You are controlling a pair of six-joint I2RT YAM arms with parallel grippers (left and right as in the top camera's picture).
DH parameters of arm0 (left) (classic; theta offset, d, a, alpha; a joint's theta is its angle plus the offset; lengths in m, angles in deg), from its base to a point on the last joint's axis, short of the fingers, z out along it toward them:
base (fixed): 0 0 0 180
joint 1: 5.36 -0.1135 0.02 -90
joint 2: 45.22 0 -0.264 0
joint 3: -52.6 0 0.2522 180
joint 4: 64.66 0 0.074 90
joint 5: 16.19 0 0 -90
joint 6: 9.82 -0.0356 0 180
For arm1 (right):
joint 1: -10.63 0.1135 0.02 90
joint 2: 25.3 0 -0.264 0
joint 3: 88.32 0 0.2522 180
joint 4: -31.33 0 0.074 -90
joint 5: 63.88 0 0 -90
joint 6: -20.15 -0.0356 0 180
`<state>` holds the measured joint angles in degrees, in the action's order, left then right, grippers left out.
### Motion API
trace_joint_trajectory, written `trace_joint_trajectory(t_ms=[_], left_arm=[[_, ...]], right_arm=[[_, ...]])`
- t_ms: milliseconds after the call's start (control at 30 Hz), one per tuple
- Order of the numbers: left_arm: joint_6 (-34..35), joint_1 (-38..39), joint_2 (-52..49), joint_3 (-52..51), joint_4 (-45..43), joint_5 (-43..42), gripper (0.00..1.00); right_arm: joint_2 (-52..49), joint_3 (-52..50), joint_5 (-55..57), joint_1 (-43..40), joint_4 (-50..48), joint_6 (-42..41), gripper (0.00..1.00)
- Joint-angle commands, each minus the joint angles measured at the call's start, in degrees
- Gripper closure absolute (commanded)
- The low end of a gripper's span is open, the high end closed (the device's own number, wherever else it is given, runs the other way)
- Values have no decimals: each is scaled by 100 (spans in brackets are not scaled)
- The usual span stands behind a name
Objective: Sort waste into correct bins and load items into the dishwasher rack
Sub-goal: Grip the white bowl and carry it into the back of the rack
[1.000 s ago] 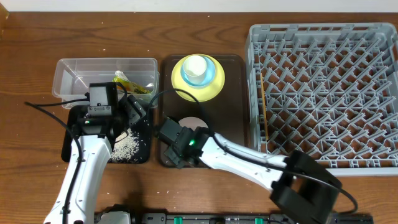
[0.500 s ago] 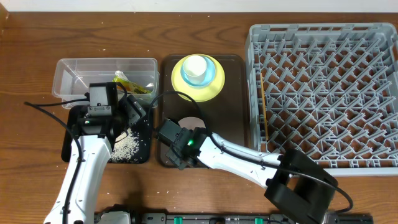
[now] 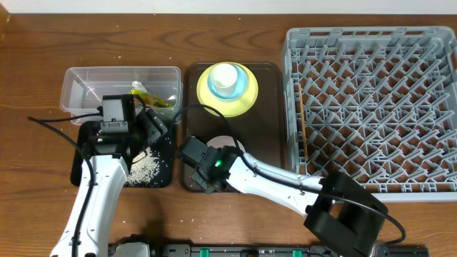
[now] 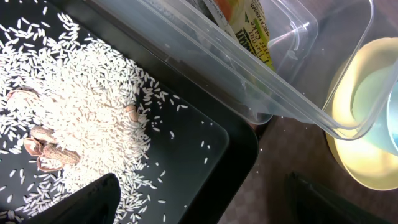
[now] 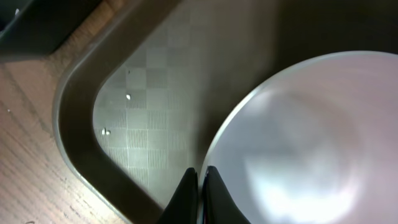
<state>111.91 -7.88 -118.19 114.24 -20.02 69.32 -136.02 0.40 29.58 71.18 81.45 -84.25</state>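
Note:
My right gripper point(image 5: 202, 177) is shut on the rim of the white bowl point(image 5: 311, 143), which sits in the near left corner of the brown serving tray point(image 5: 143, 124); it also shows in the overhead view point(image 3: 213, 151). My left gripper point(image 4: 202, 205) is open and empty over the black tray point(image 4: 205, 124), which holds rice crumbs point(image 4: 74, 112). The green-and-orange wrapper point(image 3: 151, 98) lies in the clear tub point(image 3: 86, 86). The cream cup point(image 3: 224, 77) stands in the light blue bowl point(image 3: 246, 82) on the yellow plate point(image 3: 207, 96). Chopsticks point(image 3: 304, 135) lie at the grey rack's point(image 3: 371, 100) left edge. I see no tissue.
The brown serving tray point(image 3: 268, 135) sits between the bins and the rack. The tub's corner point(image 4: 298, 106) overhangs the black tray's edge beside my left fingers. A few nut shells point(image 4: 46, 155) lie among the rice. Wooden table surface point(image 3: 36, 143) surrounds everything.
My right gripper has edged slightly left at the white bowl and its arm has shifted a little. The left arm has not moved.

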Motion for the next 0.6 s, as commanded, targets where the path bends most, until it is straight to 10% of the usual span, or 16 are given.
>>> trace_joint_trajectory(t_ms=[0,567], left_arm=[[24,-20,42,-24,9,72,13],[26,-20,42,-24,9,68,13]], right_arm=[[83,413,-223,-168,273,37,99],[496,1545,-4575,-3670,396,1051,99]])
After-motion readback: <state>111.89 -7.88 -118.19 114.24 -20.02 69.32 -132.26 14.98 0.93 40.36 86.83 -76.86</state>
